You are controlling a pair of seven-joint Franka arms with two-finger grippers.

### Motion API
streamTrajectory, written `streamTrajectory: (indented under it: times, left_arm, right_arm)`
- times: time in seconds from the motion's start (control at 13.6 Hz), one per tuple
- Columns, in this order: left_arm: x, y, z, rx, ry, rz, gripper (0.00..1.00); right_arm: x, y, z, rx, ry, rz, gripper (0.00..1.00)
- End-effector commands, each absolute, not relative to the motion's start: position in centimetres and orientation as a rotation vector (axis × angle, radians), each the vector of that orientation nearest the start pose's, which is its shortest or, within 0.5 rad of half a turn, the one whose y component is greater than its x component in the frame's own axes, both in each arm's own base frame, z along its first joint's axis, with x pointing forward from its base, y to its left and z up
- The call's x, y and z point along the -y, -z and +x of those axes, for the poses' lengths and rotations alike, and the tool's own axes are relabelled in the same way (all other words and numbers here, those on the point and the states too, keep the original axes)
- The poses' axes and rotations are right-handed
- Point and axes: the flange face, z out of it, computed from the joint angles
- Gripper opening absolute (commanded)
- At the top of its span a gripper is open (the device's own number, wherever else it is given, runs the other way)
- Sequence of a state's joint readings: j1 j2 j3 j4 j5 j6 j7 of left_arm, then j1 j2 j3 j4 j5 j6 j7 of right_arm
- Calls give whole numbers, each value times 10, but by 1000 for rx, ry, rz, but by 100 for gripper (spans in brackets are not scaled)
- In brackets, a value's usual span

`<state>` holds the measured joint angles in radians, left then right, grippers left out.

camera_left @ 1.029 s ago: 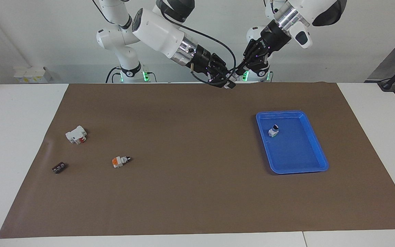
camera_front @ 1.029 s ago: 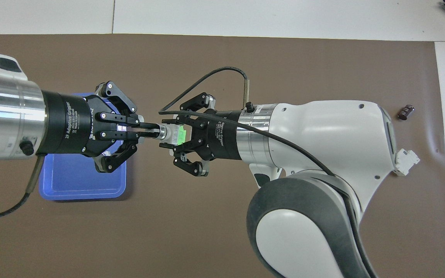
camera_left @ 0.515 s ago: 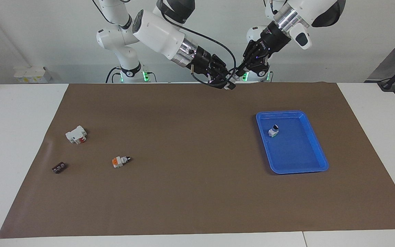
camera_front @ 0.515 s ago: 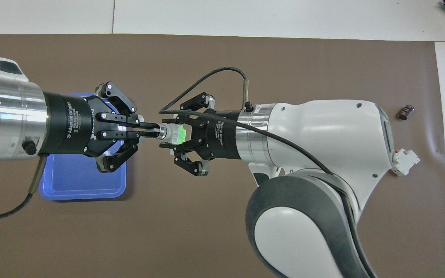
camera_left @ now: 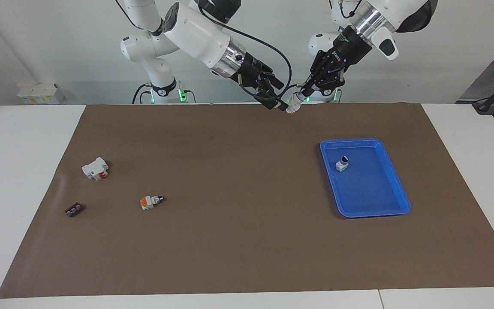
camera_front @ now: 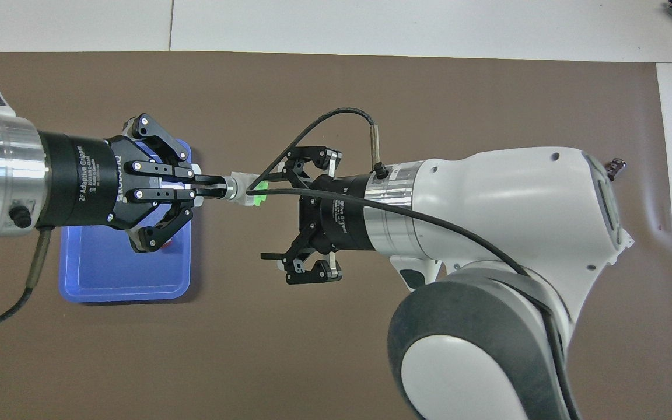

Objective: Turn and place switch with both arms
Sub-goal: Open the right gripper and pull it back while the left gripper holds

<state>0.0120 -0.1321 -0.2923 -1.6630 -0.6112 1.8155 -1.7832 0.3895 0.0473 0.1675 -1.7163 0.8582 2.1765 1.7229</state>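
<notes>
While both arms meet high over the robots' edge of the brown mat, the switch hangs in the air, left of centre in the overhead view and at top centre of the facing view. It is pinched by its cap end in the closed fingertips of the left end effector, which enters from the left edge of the overhead view and shows in the facing view at upper right. The switch's bright green block faces the right arm.

Beside it, the right end effector has its fingers spread wide and grips nothing; the upper finger sits just beside the switch, though contact cannot be judged. In the facing view this end effector reaches in from the upper left, its tips next to the switch.

A blue tray lies on the mat toward the left arm's end of the desk, right of centre in the facing view, and a small white part with a dark cap stands inside it near the corner closest to the robots. In the overhead view the tray is partly covered by the left end effector.

At the lower left of the facing view rest an orange-blocked switch, a larger white blocky part with red and a small dark piece, all well apart from the tray.
</notes>
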Motion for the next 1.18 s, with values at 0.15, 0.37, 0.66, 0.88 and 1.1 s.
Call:
streamTrajectory:
  times: [0.15,0.37,0.66,0.88,1.1]
  left_arm:
    - [169,-665,495,-1824,369,1844,0]
    - [162,-646,490,-1766,321,1932,0]
    - [133,-619,493,-1762,221,1957,0]
    - [120,-602,494,-1717,133,2076,0]
    - [96,-594,493,-1540,20,2276,0]
  right_arm:
    - [-302,-621,509,-1570,-560,-1861,99]
    - [-281,-624,517,-1481,-341,-2023,99]
    - [-231,-616,539,-1312,-99,-2235,99]
    - [-179,-607,553,-1135,6,-2409,99]
    - [-134,-598,556,-768,178,-2783,99]
